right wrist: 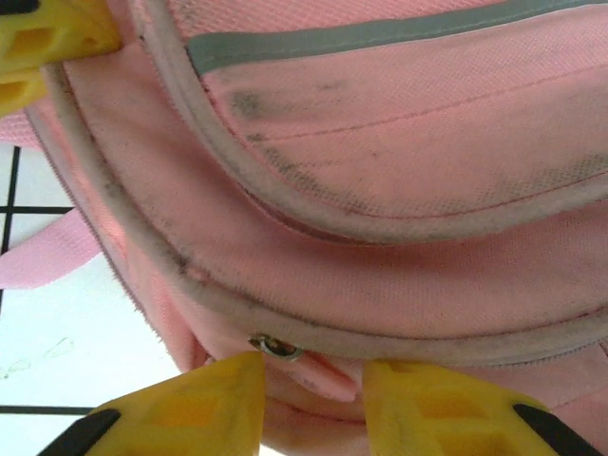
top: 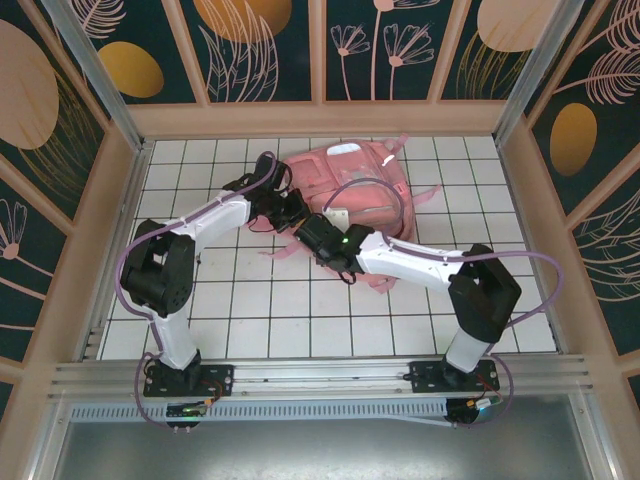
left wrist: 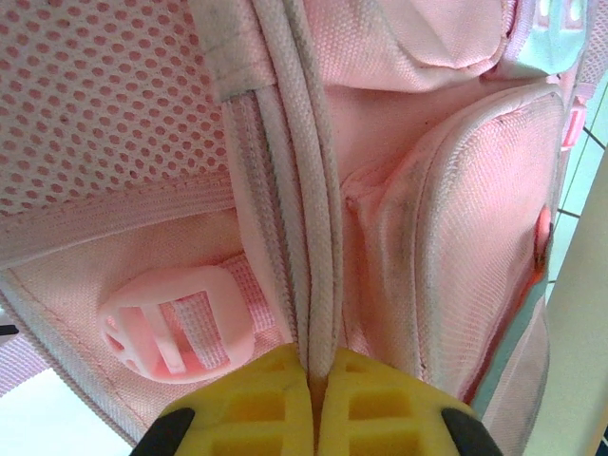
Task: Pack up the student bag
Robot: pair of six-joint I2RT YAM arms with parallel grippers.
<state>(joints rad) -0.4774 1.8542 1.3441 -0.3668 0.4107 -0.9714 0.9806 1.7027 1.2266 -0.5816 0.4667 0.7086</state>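
A: Arms?
B: Left arm (top: 205,218), right arm (top: 400,258): white links, black joints, black base plates (top: 190,381).
A: Cables?
B: Purple cable (top: 128,262) looped along each. Green light (top: 345,240) on the right one.
A: Grippers?
B: Left gripper (left wrist: 313,366), right gripper (right wrist: 313,366): yellow fingers, square recesses, black mounts.

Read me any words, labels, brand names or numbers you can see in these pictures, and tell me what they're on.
There is no text that can be read.
student bag: no word or logo shows on its pink fabric, close up or from above.
whitish patch on the bag: too small to show any print.
wall panels: flower and leaf drawings, no lettering.
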